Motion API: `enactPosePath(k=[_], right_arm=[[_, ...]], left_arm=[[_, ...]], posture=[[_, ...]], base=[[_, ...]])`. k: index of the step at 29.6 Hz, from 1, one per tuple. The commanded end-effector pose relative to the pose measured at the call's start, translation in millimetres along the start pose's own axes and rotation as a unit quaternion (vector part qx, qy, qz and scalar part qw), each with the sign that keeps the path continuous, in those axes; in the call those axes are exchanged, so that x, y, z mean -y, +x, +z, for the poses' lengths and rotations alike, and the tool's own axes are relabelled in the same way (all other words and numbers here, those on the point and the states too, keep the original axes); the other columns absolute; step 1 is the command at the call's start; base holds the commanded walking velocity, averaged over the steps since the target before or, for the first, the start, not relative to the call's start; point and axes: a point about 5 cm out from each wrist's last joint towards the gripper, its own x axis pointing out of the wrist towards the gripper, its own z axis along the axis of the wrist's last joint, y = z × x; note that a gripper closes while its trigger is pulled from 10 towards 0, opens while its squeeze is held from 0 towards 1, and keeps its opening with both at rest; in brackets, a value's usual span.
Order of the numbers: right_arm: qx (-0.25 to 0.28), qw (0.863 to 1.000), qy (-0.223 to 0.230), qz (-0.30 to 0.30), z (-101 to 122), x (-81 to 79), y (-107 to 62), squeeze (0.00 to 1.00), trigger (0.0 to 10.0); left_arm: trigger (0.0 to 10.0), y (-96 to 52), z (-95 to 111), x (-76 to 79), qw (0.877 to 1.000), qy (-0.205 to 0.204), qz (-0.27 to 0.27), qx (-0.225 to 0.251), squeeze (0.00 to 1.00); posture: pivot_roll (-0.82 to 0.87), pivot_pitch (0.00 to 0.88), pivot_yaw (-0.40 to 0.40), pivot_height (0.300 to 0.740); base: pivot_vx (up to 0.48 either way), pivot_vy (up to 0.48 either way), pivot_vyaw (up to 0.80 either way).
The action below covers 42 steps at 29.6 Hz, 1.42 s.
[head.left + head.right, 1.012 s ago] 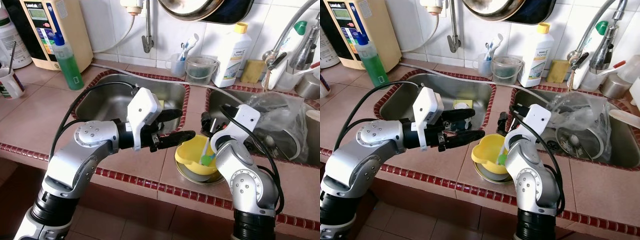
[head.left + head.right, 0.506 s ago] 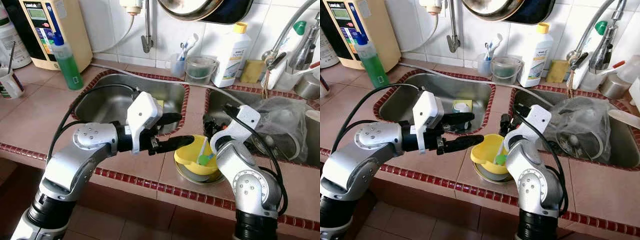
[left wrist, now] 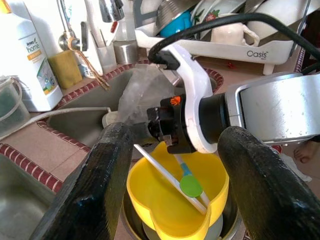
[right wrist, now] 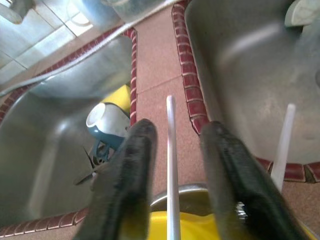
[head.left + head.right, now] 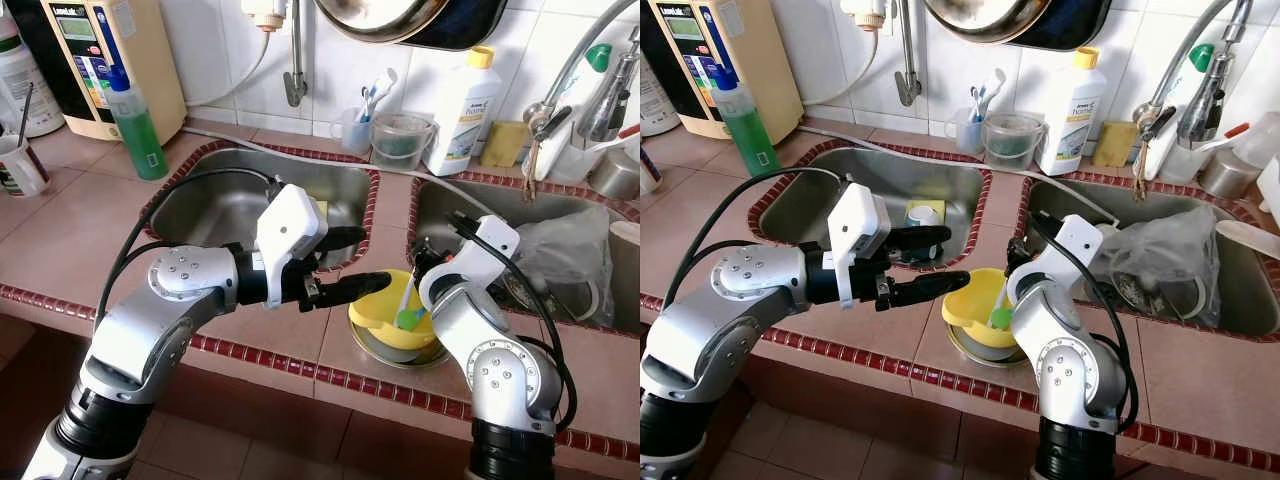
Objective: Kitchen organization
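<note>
Tiled counter [image 5: 60, 225] holds soap bottle [image 5: 135, 120], mug [image 5: 20, 165].

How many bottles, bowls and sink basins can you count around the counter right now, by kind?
Bottles: 4, the green soap bottle, the white cleaner bottle, the white bottle at the far left and the green-capped white bottle behind the tap
Yellow bowl: 1
Metal bowl under it: 1
Sink basins: 2, left and right
Total: 8

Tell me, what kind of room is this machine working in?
Most likely a home kitchen, at the washing-up counter. A double steel sink is set into a tiled counter, a bottle of green dish soap stands beside it, and a yellow bowl sits on the counter's edge.
</note>
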Motion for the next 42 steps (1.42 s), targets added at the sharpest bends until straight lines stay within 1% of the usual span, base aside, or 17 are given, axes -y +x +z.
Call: enactPosePath(k=[1, 4, 10, 21, 27, 32, 33, 34, 36, 37, 38, 39, 40, 41, 42], right_arm=[[-0.012, 0.998, 0.057, 0.020, -2.4, -18.2, 0.7, 0.00, 0.0], [-0.017, 0.997, 0.073, 0.019, -1.5, -17.7, 5.3, 0.00, 0.0], [-0.012, 0.997, 0.076, 0.018, 2.2, -17.3, 8.9, 0.00, 0.0], [-0.003, 0.997, 0.079, 0.023, 8.2, -18.6, 9.8, 0.00, 0.0], [0.003, 0.996, 0.083, 0.039, 13.9, -22.5, 7.8, 0.00, 0.0], [0.029, 0.993, 0.081, 0.081, 27.3, -32.1, 0.7, 0.00, 0.0], [0.044, 0.991, 0.077, 0.101, 33.6, -36.4, -2.3, 0.00, 0.6], [0.046, 0.990, 0.079, 0.110, 35.8, -38.1, -3.4, 0.00, 2.2], [0.053, 0.987, 0.084, 0.126, 42.0, -41.2, -5.0, 0.00, 4.2], [0.054, 0.987, 0.084, 0.127, 42.7, -41.4, -5.1, 0.00, 6.8], [0.053, 0.987, 0.083, 0.129, 43.4, -41.7, -5.2, 0.00, 6.8], [0.051, 0.986, 0.085, 0.137, 45.6, -42.3, -5.1, 0.00, 10.0], [0.051, 0.985, 0.087, 0.142, 47.0, -42.7, -5.1, 0.00, 10.0], [0.069, 0.982, 0.079, 0.159, 53.9, -43.7, -5.3, 0.00, 10.0], [0.073, 0.981, 0.077, 0.165, 55.9, -44.1, -5.4, 0.00, 10.0]], left_arm=[[10.0, 1.0, 6.3, 0.3, 1.000, 0.013, -0.001, 0.003, 0.00], [10.0, 1.0, 7.1, -0.1, 1.000, 0.015, 0.001, 0.003, 0.00], [10.0, 1.3, 8.1, -0.7, 1.000, 0.013, 0.007, 0.006, 0.00], [10.0, 0.4, 8.8, -2.6, 1.000, 0.010, 0.014, 0.007, 0.00], [10.0, 0.8, 9.2, -3.8, 1.000, 0.007, 0.018, 0.009, 0.00], [10.0, 0.7, 8.6, -6.2, 1.000, 0.004, 0.023, 0.010, 0.00], [10.0, 0.5, 7.7, -7.0, 1.000, 0.003, 0.026, 0.009, 0.00], [10.0, 0.6, 7.6, -7.4, 1.000, 0.002, 0.028, 0.010, 0.00], [10.0, 0.8, 7.6, -12.3, 0.999, -0.007, 0.046, 0.009, 0.00], [10.0, 0.8, 7.4, -13.3, 0.999, -0.009, 0.049, 0.008, 0.00], [10.0, 0.6, 7.2, -14.4, 0.999, -0.010, 0.053, 0.007, 0.00], [10.0, 0.2, 6.5, -16.9, 0.998, -0.013, 0.061, 0.008, 0.00], [10.0, -0.1, 6.1, -18.0, 0.998, -0.015, 0.065, 0.008, 0.00], [10.0, -0.5, 5.4, -21.2, 0.997, -0.022, 0.077, 0.011, 0.00], [10.0, -0.5, 5.3, -22.1, 0.996, -0.024, 0.081, 0.012, 0.00]], posture=[[0.03, 0.011, -0.007, 0.740], [0.03, 0.014, -0.006, 0.740], [0.04, 0.019, -0.007, 0.740], [0.04, 0.026, -0.011, 0.740], [0.04, 0.026, -0.012, 0.740], [0.03, 0.024, -0.012, 0.740], [0.03, 0.022, -0.012, 0.740], [0.03, 0.019, -0.012, 0.740], [0.04, 0.018, -0.013, 0.740], [0.04, 0.018, -0.013, 0.740], [0.04, 0.018, -0.013, 0.740], [0.04, 0.010, -0.016, 0.740], [0.04, 0.010, -0.016, 0.740], [0.04, 0.007, -0.017, 0.740], [0.04, 0.007, -0.017, 0.740]], base=[[0.000, 0.000, 0.00], [0.000, 0.000, 0.00], [0.000, 0.000, 0.00], [0.000, 0.000, 0.00], [0.000, 0.000, 0.00], [0.000, 0.000, 0.00], [0.000, 0.000, 0.00], [0.000, 0.000, 0.00], [0.000, 0.000, 0.00], [0.000, 0.000, 0.00], [0.000, 0.000, 0.00], [0.000, 0.000, 0.00], [0.000, 0.000, 0.00], [0.000, 0.000, 0.00], [0.000, 0.000, 0.00]])
